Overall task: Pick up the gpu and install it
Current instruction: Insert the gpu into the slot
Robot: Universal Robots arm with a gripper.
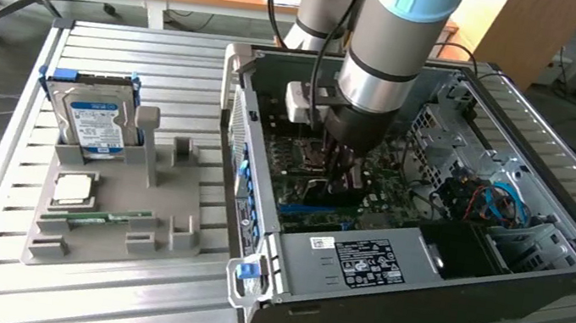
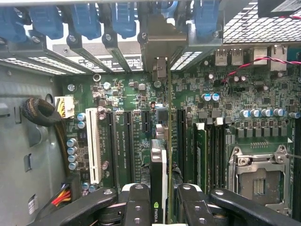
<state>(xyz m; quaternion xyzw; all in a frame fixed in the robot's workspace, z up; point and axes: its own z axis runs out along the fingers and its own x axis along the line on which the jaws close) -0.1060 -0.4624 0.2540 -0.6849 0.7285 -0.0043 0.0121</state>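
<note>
The gpu (image 2: pixel 160 162) stands on edge between my fingers, a thin dark card with a green logo near the grip. Its silvery bracket (image 2: pixel 157 44) reaches the rear slot openings of the case. My gripper (image 2: pixel 162 207) is shut on the gpu, one finger (image 2: pixel 138 205) on each side of it. In the exterior view the gripper (image 1: pixel 339 165) reaches straight down into the open computer case (image 1: pixel 421 267), and the gpu (image 1: pixel 330 192) sits low against the motherboard (image 1: pixel 393 186). Whether the card's edge is fully in a slot I cannot tell.
Blue slot latches (image 2: pixel 84 19) line the case's rear wall. A white slot (image 2: pixel 94 146) and an empty CPU socket (image 2: pixel 261 176) flank the card. At the exterior view's left a grey fixture (image 1: pixel 108 220) holds a hard drive (image 1: pixel 98 120), a RAM stick (image 1: pixel 97 217) and a chip (image 1: pixel 75 188).
</note>
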